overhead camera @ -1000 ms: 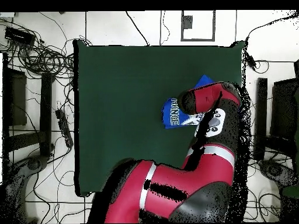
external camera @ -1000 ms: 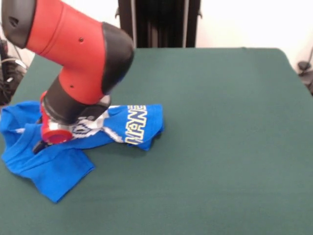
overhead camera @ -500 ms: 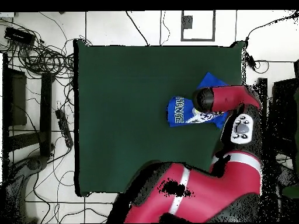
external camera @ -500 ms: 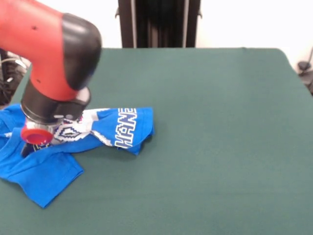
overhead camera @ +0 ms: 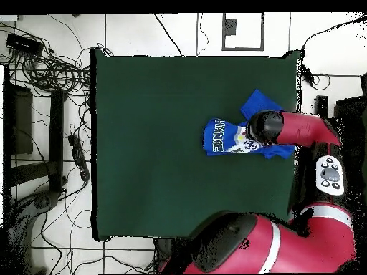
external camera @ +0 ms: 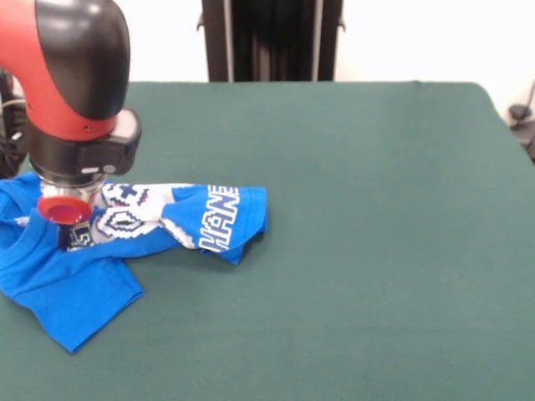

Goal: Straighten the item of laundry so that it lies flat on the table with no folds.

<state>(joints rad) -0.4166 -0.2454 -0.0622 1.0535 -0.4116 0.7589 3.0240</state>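
The item of laundry (external camera: 180,219), a bright blue T-shirt, lies crumpled at the left side of the table (external camera: 376,217). Its printed front is folded over itself, and only part of the yellow-white lettering shows. One sleeve spreads toward the near left. The gripper (external camera: 63,238) hangs under the red and black wrist and reaches down onto the shirt's left part, mostly hidden by the wrist. In the overhead view the shirt (overhead camera: 223,136) lies by the right edge of the table (overhead camera: 158,143), with the arm's end covering its right half.
The shirt's left part reaches the table's left edge in the front view. A black stand (external camera: 272,38) rises behind the far edge. Cables (overhead camera: 50,68) and equipment lie on the floor around the table in the overhead view.
The arm has swung left in the front view and now stands more upright. The shirt was dragged a little to the left with it, and more of the pixel print is uncovered.
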